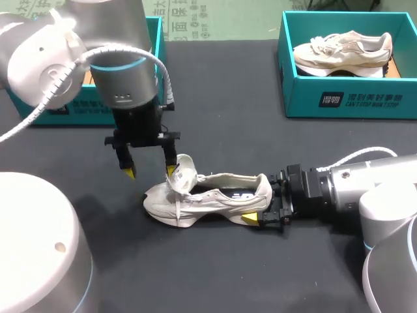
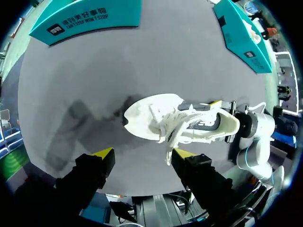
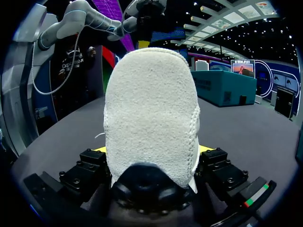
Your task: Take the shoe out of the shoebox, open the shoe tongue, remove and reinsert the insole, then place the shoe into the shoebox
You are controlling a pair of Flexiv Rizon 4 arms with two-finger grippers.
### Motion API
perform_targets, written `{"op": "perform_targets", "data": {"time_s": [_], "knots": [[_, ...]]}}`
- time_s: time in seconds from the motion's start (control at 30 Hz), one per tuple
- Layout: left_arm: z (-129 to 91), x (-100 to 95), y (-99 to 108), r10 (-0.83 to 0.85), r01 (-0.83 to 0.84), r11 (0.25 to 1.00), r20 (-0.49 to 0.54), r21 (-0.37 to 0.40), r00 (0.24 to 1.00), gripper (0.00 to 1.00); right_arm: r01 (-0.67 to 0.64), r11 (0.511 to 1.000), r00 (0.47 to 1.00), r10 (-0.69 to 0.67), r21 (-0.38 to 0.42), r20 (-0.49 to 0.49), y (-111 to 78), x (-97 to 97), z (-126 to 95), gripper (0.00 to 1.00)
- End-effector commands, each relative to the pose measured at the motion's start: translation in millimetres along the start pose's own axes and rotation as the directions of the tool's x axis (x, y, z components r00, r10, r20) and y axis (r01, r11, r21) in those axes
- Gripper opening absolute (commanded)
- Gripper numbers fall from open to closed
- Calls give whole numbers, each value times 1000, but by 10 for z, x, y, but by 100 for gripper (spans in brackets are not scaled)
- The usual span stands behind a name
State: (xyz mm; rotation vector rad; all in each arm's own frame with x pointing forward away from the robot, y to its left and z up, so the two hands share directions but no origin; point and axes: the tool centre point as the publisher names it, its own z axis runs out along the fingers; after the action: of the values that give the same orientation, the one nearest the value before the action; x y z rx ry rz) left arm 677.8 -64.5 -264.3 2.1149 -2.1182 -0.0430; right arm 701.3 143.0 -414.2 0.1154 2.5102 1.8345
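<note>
A white shoe (image 1: pixel 215 195) lies on its sole on the dark table, toe toward my left arm. Its tongue (image 1: pixel 185 171) stands pulled up, and a dark insole (image 1: pixel 238 193) shows inside. My left gripper (image 1: pixel 150 171) hangs open just above the toe, one yellow fingertip beside the tongue and nothing held. In the left wrist view the shoe (image 2: pixel 156 116) lies ahead of this gripper (image 2: pixel 142 153), with the laces dangling near one finger. My right gripper (image 1: pixel 260 199) is shut on the shoe's heel from both sides. The heel (image 3: pixel 151 109) fills the right wrist view between that gripper's (image 3: pixel 152 150) fingers.
A teal shoebox (image 1: pixel 345 98) at the back right holds another pale shoe (image 1: pixel 342 51). A second teal box (image 1: pixel 39 111) stands at the back left, mostly hidden by my left arm. Bare table lies in front of the shoe.
</note>
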Motion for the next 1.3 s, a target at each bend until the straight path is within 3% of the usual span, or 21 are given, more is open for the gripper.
{"op": "perform_targets", "data": {"time_s": [0.03, 0.2, 0.3, 0.37, 0.4, 0.43, 0.57, 0.67, 0.73, 1.13, 1.2, 1.23, 1.3], "knots": [[-377, 118, -22, 111, -111, 994, 3, 21, 994, 77, -1, 1000, 1000, 1, 5, 0, -10, 6, 10, 0], [-550, 317, -83, 289, -290, 956, 24, 39, 957, 74, -1, 1000, 1000, 1, 5, 0, -10, 6, 10, 0], [-604, 451, -132, 417, -418, 908, 46, 32, 908, 66, -1, 1000, 1000, 1, 5, 0, -10, 6, 10, 0], [-628, 559, -187, 488, -491, 871, 61, 25, 870, 35, -1, 1000, 1000, 1, 5, 0, -10, 6, 10, 0], [-633, 601, -206, 527, -529, 848, 68, 17, 847, 11, -1, 1000, 1000, 1, 5, 0, -10, 6, 10, 0], [-639, 624, -212, 554, -556, 831, 69, 17, 830, 0, -1, 1000, 1000, 1, 5, 0, -10, 6, 10, 0], [-661, 763, -238, 722, -725, 689, 94, -9, 685, 0, -1, 1000, 1000, 1, 5, 0, -10, 6, 10, 0], [-649, 859, -235, 865, -867, 495, 128, -64, 485, 0, -1, 1000, 1000, 1, 5, 0, -10, 6, 10, 0], [-642, 901, -224, 946, -936, 320, 96, -148, 309, 0, -1, 1000, 1000, 1, 5, 0, -10, 6, 10, 0], [-642, 901, -224, 946, -936, 320, 96, -148, 309, 0, -1, 1000, 1000, 1, 5, 0, -10, 6, 10, 0], [-521, 958, -184, 963, -951, 266, 90, -160, 254, 0, -1, 1000, 1000, 1, 5, 0, -10, 6, 10, 0], [-478, 974, -163, 978, -969, 203, 74, -139, 195, 0, -1, 1000, 1000, 1, 5, 0, -10, 6, 10, 0], [-380, 1050, -148, 983, -976, 179, 53, -125, 174, 0, -1, 1000, 1000, 1, 5, 0, -10, 6, 10, 0]]}}
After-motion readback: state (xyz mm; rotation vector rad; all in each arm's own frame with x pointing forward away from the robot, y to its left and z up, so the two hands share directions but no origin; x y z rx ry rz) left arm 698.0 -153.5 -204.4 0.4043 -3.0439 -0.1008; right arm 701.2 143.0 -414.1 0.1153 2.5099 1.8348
